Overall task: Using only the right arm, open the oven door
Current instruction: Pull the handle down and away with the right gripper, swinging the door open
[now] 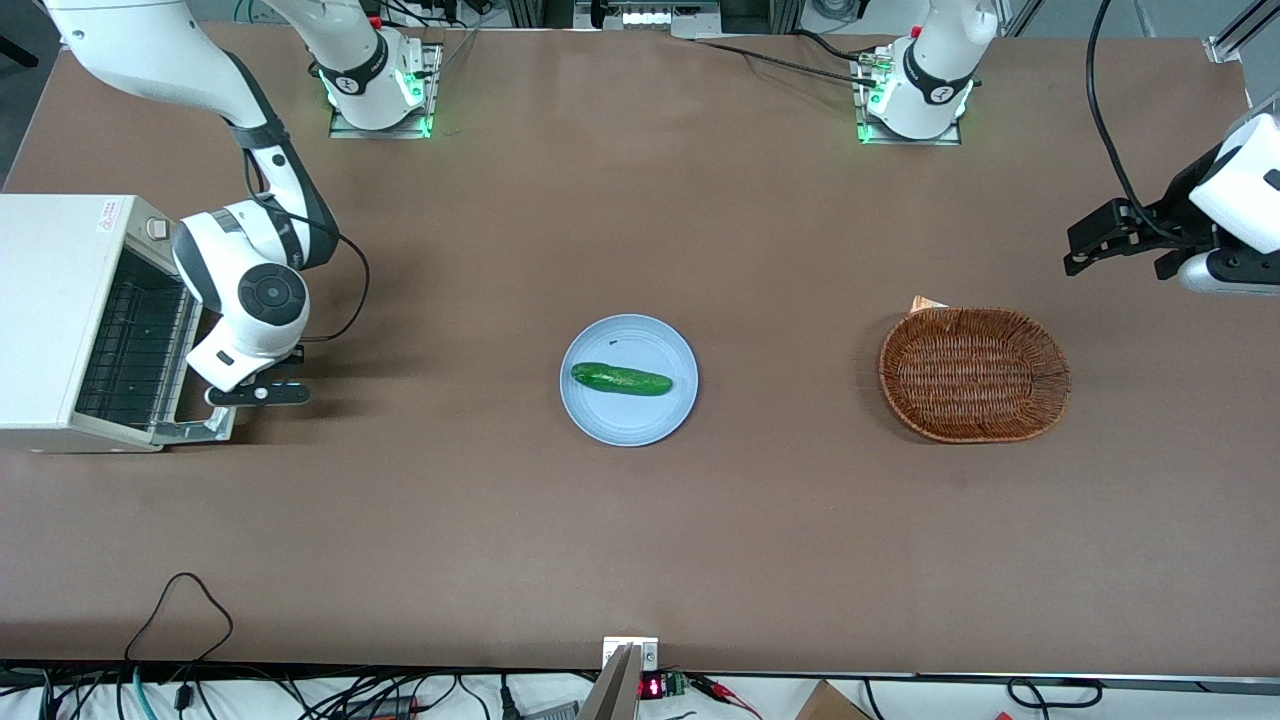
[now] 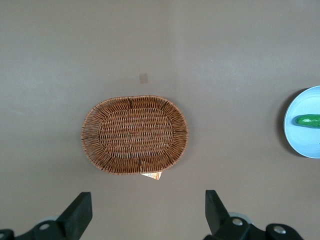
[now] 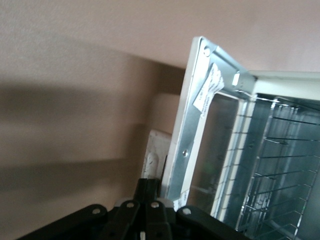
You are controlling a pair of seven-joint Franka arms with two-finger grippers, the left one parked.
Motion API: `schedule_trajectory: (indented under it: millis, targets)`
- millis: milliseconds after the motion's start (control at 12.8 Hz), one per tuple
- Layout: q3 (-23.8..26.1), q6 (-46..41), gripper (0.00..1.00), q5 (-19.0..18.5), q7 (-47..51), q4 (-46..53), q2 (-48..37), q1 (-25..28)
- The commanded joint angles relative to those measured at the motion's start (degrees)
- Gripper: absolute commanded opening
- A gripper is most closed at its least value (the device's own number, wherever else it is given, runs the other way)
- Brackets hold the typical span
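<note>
Hand (image 1: 258, 394) of the right arm (image 1: 245, 285) sits at the oven door (image 3: 200, 125), fingers pinched together at the door's free edge. Door stands partly swung down at the oven (image 1: 60, 320), near the bench (image 1: 640, 560) edge at the working arm's end. Judged rigid, hinged, smooth metal; pull at the handle edge.

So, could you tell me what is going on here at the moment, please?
The right arm is opening the oven door of the white oven. The door hangs partly open, its shiny inner face and the wire rack showing. The gripper sits low at the door's edge. A cucumber lies on a blue plate; a wicker basket is toward the parked arm's end.
</note>
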Motion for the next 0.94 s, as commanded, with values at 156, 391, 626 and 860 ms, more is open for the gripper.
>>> schedule_trajectory:
  millis: [156,391,626,860]
  targets:
    - [-0.70,-1.44,0.01,-0.47,-0.15,-0.27,1.70,0.17]
    - [-0.70,-1.44,0.01,-0.56,0.11,-0.18,2.67,0.70]
    - [-0.70,-1.44,0.01,-0.65,0.46,0.25,4.08,1.32]
    - [-0.70,-1.44,0.01,-0.65,0.55,0.26,4.61,1.67]
